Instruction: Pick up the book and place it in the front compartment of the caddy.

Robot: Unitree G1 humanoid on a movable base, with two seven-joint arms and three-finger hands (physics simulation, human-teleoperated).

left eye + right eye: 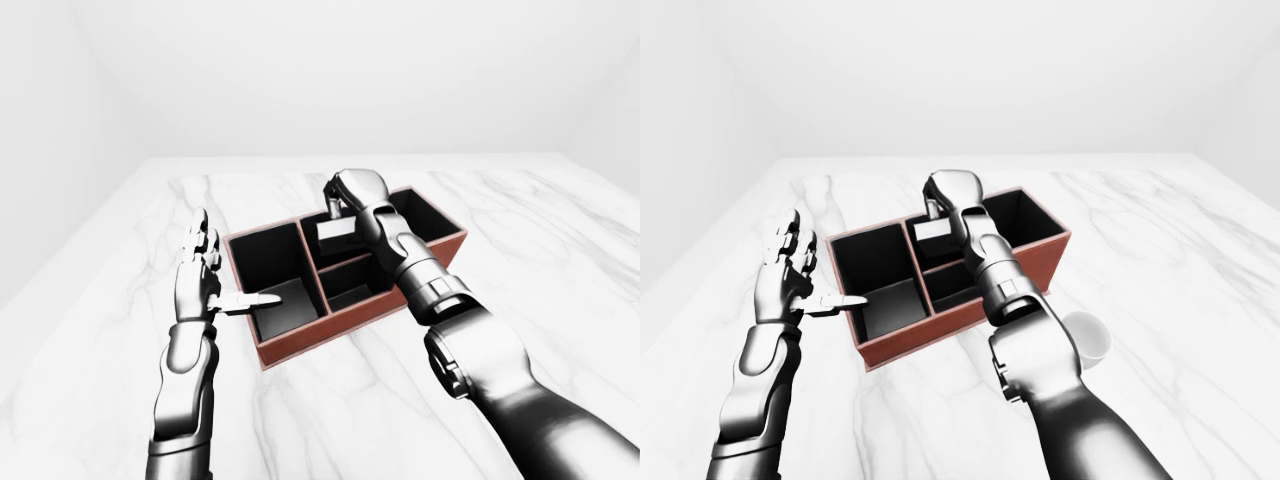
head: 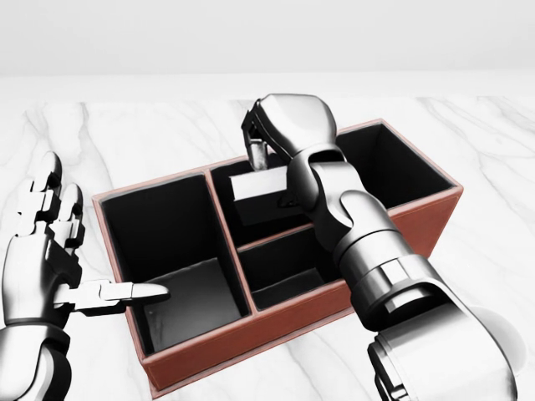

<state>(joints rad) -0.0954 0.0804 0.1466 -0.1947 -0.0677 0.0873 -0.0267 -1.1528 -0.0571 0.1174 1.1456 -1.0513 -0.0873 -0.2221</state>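
Note:
The caddy (image 2: 251,332) is a red-brown box with black compartments on the marble table. The book (image 2: 261,187), a pale grey slab, stands upright in the middle compartment on the side toward the top of the head view. My right hand (image 2: 261,152) reaches over the caddy from the lower right, and its fingers pinch the book's top edge. At the left of the head view my left hand (image 2: 52,259) is open beside the caddy. Its thumb (image 2: 125,293) points across the rim of the large left compartment and holds nothing.
A white cup (image 1: 1086,340) stands on the table to the right of the caddy, next to my right forearm. The marble table (image 1: 560,250) stretches wide on all sides. A smaller middle compartment (image 2: 288,276) lies below the book in the head view.

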